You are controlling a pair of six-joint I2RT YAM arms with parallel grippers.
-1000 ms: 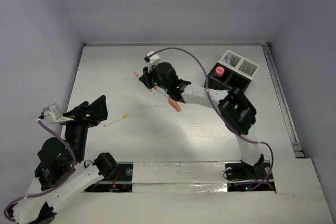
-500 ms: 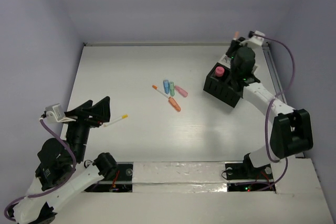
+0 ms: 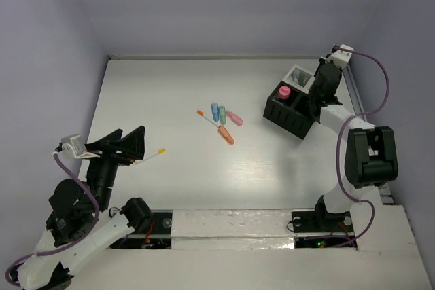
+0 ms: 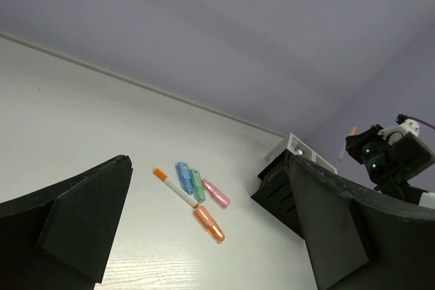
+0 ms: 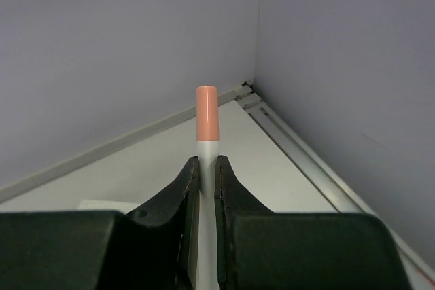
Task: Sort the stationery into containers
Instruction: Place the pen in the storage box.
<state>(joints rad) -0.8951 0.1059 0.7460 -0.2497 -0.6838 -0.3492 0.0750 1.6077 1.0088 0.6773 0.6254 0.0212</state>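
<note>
A white desk (image 3: 170, 100) with faint wood grain fills the scene. A plain, pale lilac far wall (image 3: 224, 5), left wall (image 3: 41, 66) and right wall (image 3: 408, 45) close it in. A metal rail (image 3: 353, 93) runs along the desk's right edge. The light is soft and even.

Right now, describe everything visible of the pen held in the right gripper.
The pen is slim, with a white barrel and a smooth salmon-orange cap, plastic by its look. It stands upright, cap up, clamped between the black jaws of the right gripper. Its lower part is hidden. It hangs near the far right corner of the table.
</note>
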